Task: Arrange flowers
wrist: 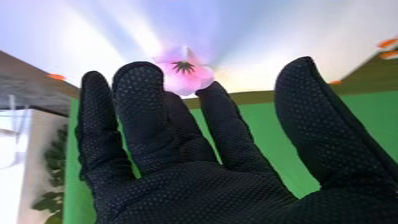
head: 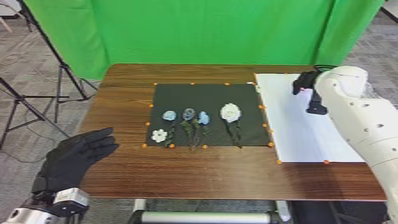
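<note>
Your right hand [wrist: 200,192] is wide open, thumb well apart from the fingers, with no grip visible; the pink flower [wrist: 191,77] sits by the fingertips at the white sheet [head: 302,140], touching or not you can't tell. Pinch carelessly and the gloved fingers could crease its petals or nudge it askew.

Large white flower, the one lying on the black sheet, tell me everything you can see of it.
The large white flower has a full, round bloom with a ruffled look and a dark green stem with thin leaves. It lies right of the blue flowers, bloom away from the robot, touching the black sheet.
</note>
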You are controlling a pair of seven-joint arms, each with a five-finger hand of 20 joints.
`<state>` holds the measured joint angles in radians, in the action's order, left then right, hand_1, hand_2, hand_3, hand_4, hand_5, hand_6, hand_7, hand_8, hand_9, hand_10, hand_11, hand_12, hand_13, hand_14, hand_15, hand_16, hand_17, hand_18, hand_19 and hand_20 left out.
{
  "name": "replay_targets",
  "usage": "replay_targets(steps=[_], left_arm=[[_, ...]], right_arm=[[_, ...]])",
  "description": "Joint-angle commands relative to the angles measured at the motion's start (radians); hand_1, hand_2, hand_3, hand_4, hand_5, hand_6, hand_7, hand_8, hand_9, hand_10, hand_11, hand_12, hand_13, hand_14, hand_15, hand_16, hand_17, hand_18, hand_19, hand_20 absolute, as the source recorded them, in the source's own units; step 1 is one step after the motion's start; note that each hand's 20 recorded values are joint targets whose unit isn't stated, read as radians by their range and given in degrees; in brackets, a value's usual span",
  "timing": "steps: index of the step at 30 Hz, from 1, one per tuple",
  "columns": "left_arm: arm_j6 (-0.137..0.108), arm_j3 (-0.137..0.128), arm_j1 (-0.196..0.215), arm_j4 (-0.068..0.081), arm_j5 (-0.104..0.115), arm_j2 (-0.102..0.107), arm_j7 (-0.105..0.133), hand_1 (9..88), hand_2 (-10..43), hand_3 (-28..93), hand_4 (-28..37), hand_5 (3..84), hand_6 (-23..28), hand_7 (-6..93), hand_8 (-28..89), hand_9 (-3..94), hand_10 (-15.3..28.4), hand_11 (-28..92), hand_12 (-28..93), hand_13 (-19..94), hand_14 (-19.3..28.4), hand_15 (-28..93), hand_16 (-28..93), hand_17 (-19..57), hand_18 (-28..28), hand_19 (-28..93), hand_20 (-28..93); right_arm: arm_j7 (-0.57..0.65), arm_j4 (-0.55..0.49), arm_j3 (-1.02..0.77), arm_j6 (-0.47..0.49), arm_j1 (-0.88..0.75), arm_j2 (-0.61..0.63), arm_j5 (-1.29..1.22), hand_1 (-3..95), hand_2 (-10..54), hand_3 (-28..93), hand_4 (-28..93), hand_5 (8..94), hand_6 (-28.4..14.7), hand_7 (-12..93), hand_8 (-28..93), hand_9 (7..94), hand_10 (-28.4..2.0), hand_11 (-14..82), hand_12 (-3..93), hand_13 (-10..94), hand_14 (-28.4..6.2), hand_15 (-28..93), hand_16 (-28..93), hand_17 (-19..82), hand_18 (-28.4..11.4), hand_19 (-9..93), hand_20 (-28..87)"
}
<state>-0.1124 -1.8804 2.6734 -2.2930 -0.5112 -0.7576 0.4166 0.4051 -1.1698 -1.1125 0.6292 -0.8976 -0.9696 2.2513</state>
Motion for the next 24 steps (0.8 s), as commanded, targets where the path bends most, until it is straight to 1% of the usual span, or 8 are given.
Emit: replay_targets(steps=[1,3,6,10,15,17,22,24], left_arm=[[0.014,0.002,-0.005,0.0,-0.002,0.009,-0.005,27.7,6.2,79,-17.3,51.1,15.9,14.9,-9,41.4,23.1,39,10,29,28.4,62,-13,-9.3,22.5,59,16],[0.019,0.001,-0.003,0.0,-0.004,0.008,-0.01,27.6,6.2,79,-17.2,51.1,15.9,14.9,-9,41.4,23.1,39,10,29,28.4,62,-13,-9.3,22.5,59,16],[0.019,0.006,-0.01,0.002,-0.001,0.006,-0.015,27.5,6.1,80,-17.1,51.1,15.9,15.0,-9,41.4,23.1,39,10,29,28.4,62,-13,-9.3,22.5,59,16],[0.019,0.007,-0.013,0.005,0.004,0.014,-0.015,27.5,6.1,80,-17.3,51.1,15.9,14.9,-9,41.5,23.1,39,10,29,28.4,62,-13,-9.3,22.5,59,16],[0.021,0.014,-0.022,0.006,-0.001,0.012,-0.017,27.5,6.1,80,-17.3,51.1,15.9,14.8,-8,41.5,23.1,39,10,29,28.4,62,-13,-9.4,22.5,59,16],[0.018,0.009,-0.013,0.003,0.001,0.016,-0.009,27.5,6.1,80,-17.3,51.1,15.9,14.9,-9,41.4,23.2,39,10,29,28.4,62,-13,-9.3,22.4,59,16],[0.017,0.01,-0.01,0.004,0.003,0.017,-0.006,27.6,6.1,80,-17.2,51.1,15.9,14.8,-9,41.3,23.2,39,10,29,28.4,62,-13,-9.4,22.5,59,16],[0.02,0.011,-0.017,0.004,-0.002,0.007,-0.016,27.6,6.1,79,-17.2,51.1,15.9,14.8,-9,41.4,23.2,39,10,29,28.4,62,-13,-9.4,22.4,59,16]], right_arm=[[0.012,-0.023,-0.023,0.026,-0.048,0.027,0.014,12.5,10.8,93,-24,33.2,-5.9,11,-10,30.4,-17.6,5.0,15.0,51,-16.7,86,15,12,-21.7,67,22],[0.008,-0.045,-0.022,0.014,-0.076,0.031,0.019,13.4,10.3,93,-24,34.3,-5.6,12,-10,30.4,-17.6,5.0,15.0,51,-16.3,86,15,12,-21.7,67,22],[-0.002,-0.088,-0.011,-0.01,-0.12,0.042,0.035,16.1,8.9,92,-24,38.2,-5.7,14,-11,40.9,-17.1,11.4,15.3,53,-15.4,85,14,13,-21.3,68,22],[-0.03,-0.119,0.038,-0.15,-0.171,0.058,0.137,18.9,7.6,92,-25,40.8,-5.5,15,-12,45.1,-17.1,14.5,14.9,54,-14.2,84,14,15,-21.0,69,21],[0.031,-0.124,0.082,-0.211,-0.19,0.065,0.182,36.1,-0.1,87,-28,55.1,-2.1,22,-15,64.8,-13.0,25.6,15.1,67,-8.0,79,18,29,-18.2,80,13],[0.06,-0.112,0.082,-0.208,-0.185,0.056,0.176,38.0,-1.5,87,-28,56.4,-1.8,22,-15,66.1,-12.3,26.1,15.4,68,-7.3,79,18,30,-17.9,81,12],[0.089,-0.113,0.085,-0.237,-0.202,0.066,0.192,50.0,-9.2,77,-28,62.9,-1.1,31,-5,78.7,-6.6,14.3,31.5,73,-5.2,78,21,35,-16.4,85,7],[0.086,-0.12,0.081,-0.243,-0.214,0.07,0.196,51.7,-9.4,77,-28,64.4,-0.9,35,-5,80.8,-5.8,14.7,33.3,74,-4.3,78,21,36,-16.1,85,6]])
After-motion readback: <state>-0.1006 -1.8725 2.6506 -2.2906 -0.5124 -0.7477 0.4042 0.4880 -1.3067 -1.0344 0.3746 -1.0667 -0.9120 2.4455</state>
